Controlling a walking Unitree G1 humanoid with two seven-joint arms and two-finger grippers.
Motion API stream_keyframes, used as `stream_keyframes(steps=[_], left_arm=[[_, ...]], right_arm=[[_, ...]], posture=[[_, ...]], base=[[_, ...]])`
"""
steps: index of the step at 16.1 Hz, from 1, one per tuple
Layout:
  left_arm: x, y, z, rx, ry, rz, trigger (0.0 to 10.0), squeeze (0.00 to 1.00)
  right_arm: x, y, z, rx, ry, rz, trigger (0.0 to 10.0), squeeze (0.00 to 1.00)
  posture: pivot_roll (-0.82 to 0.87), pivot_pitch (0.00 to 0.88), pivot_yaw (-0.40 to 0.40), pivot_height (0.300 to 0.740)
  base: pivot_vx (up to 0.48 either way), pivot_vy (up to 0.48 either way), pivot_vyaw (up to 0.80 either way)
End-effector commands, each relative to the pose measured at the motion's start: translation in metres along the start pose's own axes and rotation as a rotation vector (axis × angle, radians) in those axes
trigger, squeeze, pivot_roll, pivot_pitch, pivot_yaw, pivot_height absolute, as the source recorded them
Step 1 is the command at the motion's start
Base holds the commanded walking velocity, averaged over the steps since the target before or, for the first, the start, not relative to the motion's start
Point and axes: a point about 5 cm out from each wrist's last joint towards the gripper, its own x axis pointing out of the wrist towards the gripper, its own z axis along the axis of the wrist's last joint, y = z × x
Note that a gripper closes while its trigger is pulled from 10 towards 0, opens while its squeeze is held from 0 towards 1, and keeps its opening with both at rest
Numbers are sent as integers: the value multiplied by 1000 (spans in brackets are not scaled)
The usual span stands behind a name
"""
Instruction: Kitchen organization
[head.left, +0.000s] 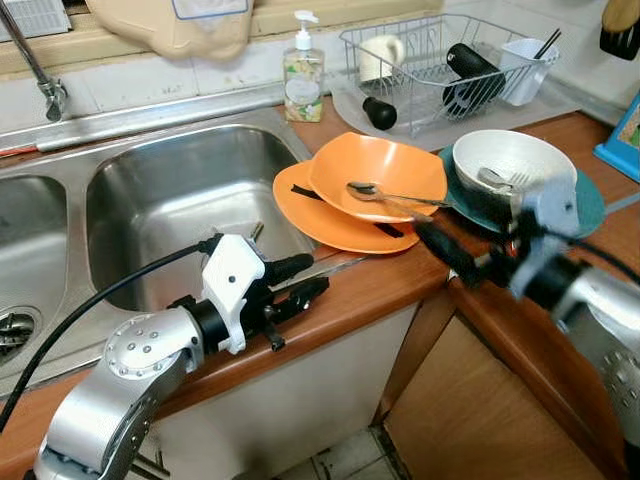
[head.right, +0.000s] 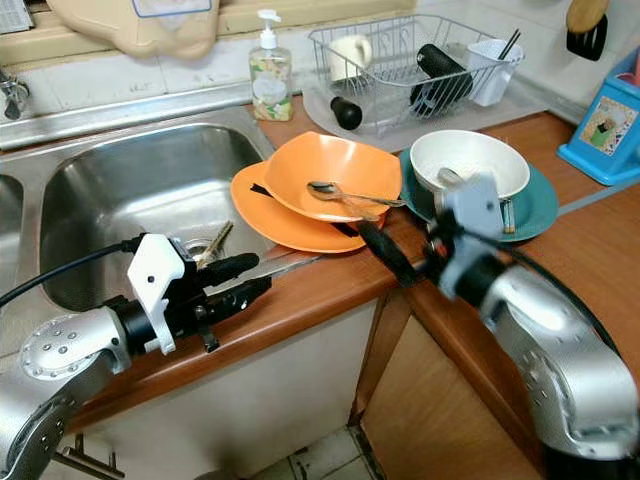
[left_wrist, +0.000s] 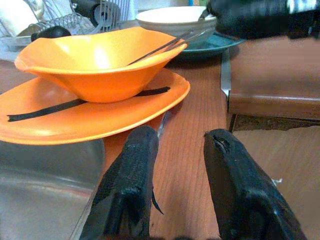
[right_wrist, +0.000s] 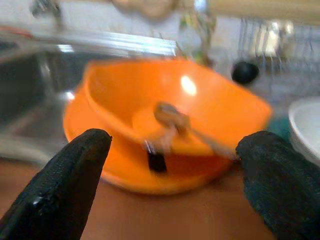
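An orange bowl (head.left: 380, 172) sits on an orange plate (head.left: 318, 218) at the counter's edge beside the sink. A metal spoon (head.left: 385, 194) lies across the bowl. Just right of them, a white bowl (head.left: 512, 160) holding a fork (head.left: 497, 181) rests on a teal plate (head.left: 590, 205). My right gripper (right_wrist: 175, 143) is open, its fingers spread wide and pointing at the orange bowl from the front right, a short way off. My left gripper (left_wrist: 181, 136) is open and empty, low over the counter edge in front of the orange plate.
A steel double sink (head.left: 180, 200) lies to the left, with a soap bottle (head.left: 303, 72) behind it. A wire dish rack (head.left: 440, 62) with a cup, a black item and a white utensil holder stands at the back. A blue box (head.right: 605, 125) is at far right.
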Motion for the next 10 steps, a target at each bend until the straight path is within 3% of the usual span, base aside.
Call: stream_keyframes(steps=[1, 3, 10], left_arm=[[1, 1, 0, 12, 4, -6, 10000, 0], [2, 1, 0, 14, 4, -10, 10000, 0], [2, 1, 0, 18, -1, -1, 10000, 0]], right_arm=[[-2, -2, -2, -14, 30, -21, 10000, 0], [-1, 1, -9, -24, 71, -7, 10000, 0], [23, 10, -4, -39, 44, 82, 10000, 0]], posture=[[-66, 0, 48, 740], [-67, 0, 46, 740], [-61, 0, 34, 740]], base=[[0, 0, 0], [0, 0, 0], [0, 0, 0]])
